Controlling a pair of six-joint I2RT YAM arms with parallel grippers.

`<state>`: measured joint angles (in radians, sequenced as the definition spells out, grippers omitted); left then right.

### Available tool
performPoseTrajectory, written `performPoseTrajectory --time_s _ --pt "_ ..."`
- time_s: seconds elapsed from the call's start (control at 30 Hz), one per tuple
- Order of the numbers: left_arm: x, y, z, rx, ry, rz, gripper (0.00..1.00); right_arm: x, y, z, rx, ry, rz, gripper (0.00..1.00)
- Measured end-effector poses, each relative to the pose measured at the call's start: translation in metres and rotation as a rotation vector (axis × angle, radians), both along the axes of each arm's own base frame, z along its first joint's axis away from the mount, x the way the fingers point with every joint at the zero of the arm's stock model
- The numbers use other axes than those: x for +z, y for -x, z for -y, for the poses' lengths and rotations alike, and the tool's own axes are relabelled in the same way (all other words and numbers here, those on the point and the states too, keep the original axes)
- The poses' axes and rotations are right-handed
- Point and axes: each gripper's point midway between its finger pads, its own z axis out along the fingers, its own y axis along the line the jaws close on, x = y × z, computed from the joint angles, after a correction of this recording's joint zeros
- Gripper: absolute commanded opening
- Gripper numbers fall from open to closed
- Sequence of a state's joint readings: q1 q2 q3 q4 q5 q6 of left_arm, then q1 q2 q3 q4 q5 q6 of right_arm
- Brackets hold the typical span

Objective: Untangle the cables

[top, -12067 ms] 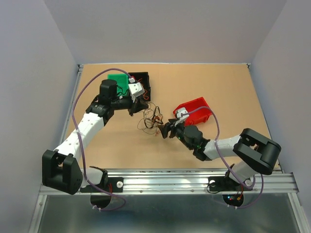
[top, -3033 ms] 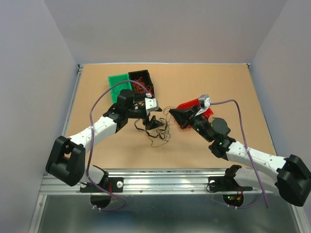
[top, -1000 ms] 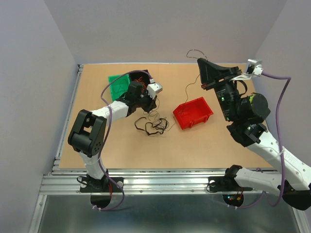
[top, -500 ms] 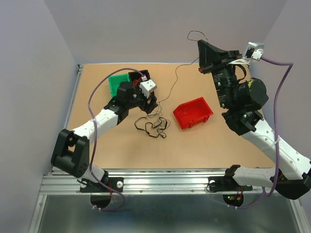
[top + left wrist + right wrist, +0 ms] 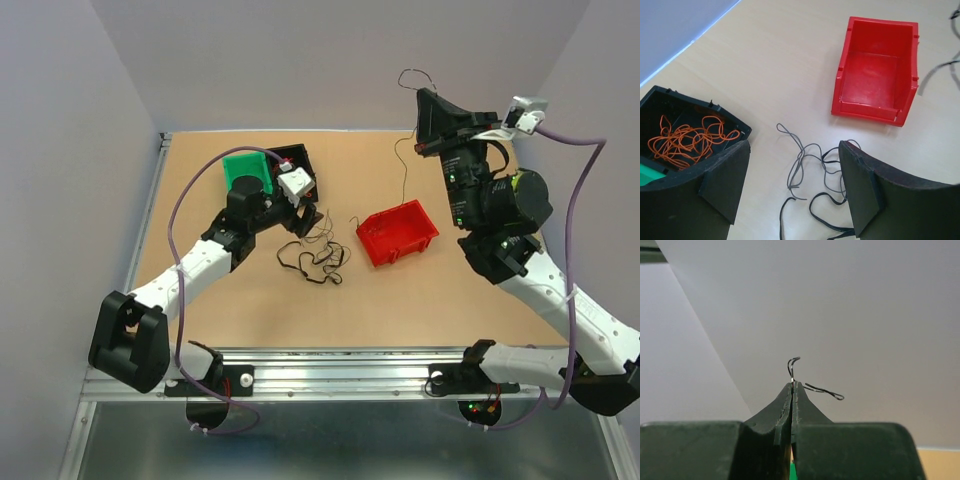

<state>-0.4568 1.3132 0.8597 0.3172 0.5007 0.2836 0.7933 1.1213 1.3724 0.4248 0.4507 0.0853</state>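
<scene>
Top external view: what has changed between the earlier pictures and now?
The right gripper rose from the table to high above the red bin, shut on a thin black cable that it pulled out of the tangle. The left gripper, open, drew back from the tangle toward the black bin. The red bin, black bin and green bin stayed in place.

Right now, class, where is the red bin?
In the top view the red bin sits right of centre on the table, with the cable tangle just to its left and the black bin farther up-left.
</scene>
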Motion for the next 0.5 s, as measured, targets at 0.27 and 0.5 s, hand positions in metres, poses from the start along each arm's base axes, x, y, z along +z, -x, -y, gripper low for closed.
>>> performPoseTrajectory --time_s 0.27,0.5 --pt "-0.011 -0.021 -0.024 0.128 0.007 -0.055 0.82 -0.086 -0.030 0.003 -0.129 0.138 -0.131 0.01" --pt "-0.014 -0.026 -0.031 0.157 0.014 -0.073 0.82 -0.121 -0.057 0.029 -0.230 0.168 -0.177 0.01"
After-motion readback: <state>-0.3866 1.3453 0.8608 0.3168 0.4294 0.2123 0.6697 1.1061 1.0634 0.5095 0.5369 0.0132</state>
